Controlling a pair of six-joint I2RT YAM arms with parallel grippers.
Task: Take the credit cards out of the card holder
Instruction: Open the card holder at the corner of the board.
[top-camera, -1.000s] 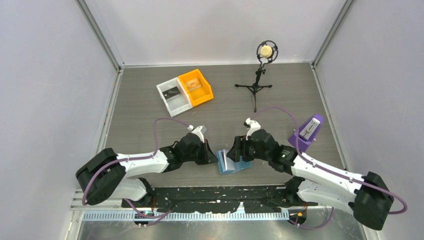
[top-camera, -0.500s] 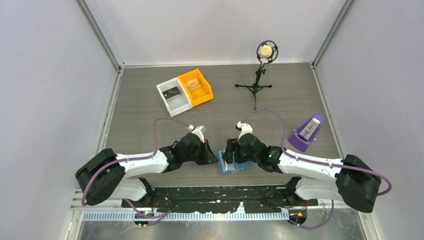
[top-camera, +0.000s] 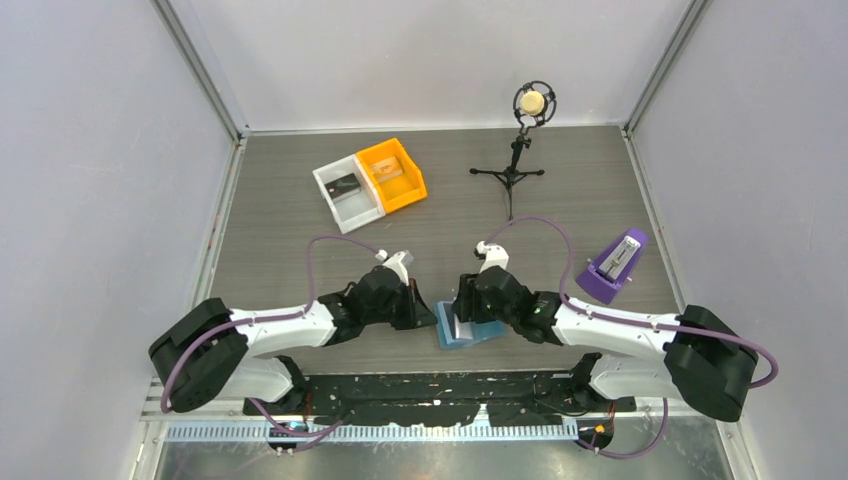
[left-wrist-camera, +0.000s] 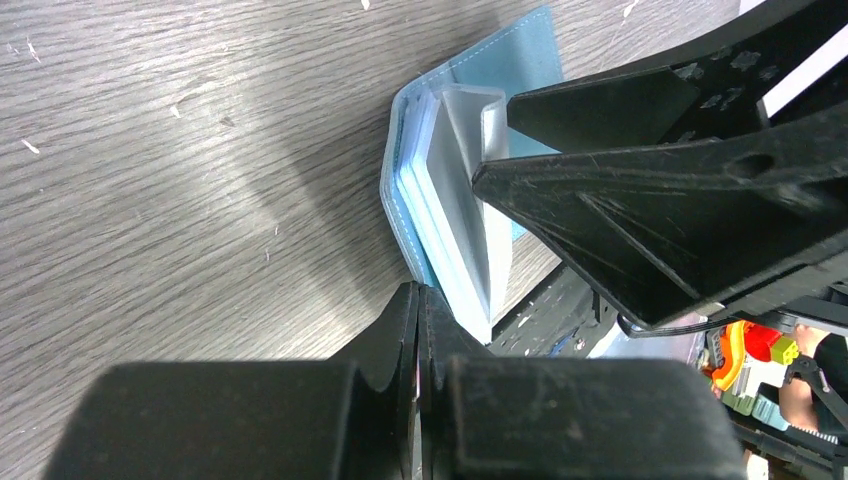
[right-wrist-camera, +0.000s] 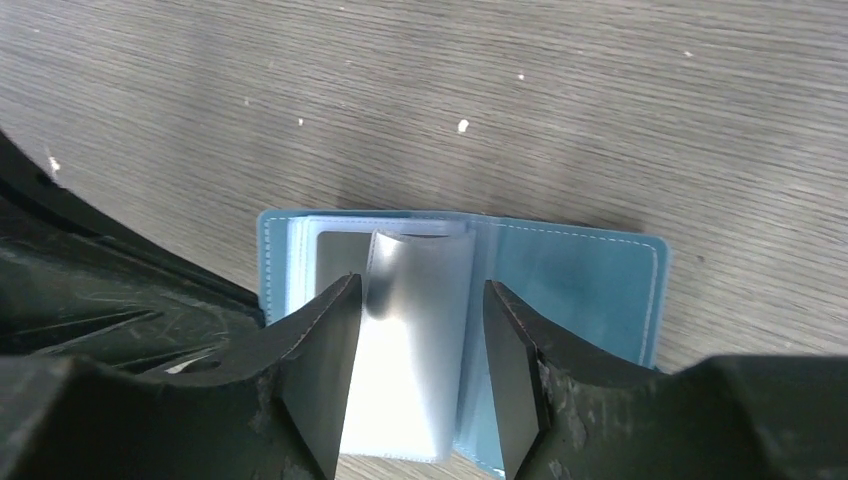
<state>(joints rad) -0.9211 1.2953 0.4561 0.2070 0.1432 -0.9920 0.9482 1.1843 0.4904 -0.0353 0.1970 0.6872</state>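
Observation:
The light-blue card holder (top-camera: 468, 332) lies open near the table's front edge, between both arms. In the right wrist view its blue cover (right-wrist-camera: 585, 290) is spread flat and a clear sleeve leaf (right-wrist-camera: 415, 350) stands up. My right gripper (right-wrist-camera: 422, 285) is open, its jaws on either side of that leaf. My left gripper (left-wrist-camera: 418, 292) is shut on the holder's left edge. No credit cards show in the sleeves. A dark flat card (top-camera: 345, 185) lies in the white bin, a tan one (top-camera: 390, 169) in the orange bin.
The white bin (top-camera: 362, 208) and orange bin (top-camera: 412, 188) stand side by side at the back left. A microphone on a small tripod (top-camera: 517, 160) is at the back centre. A purple wedge stand (top-camera: 610, 268) sits to the right. The table's front edge runs just below the holder.
My right arm has moved down onto the holder, and its jaws have narrowed around the clear sleeve leaf. The left arm has stayed still and shut.

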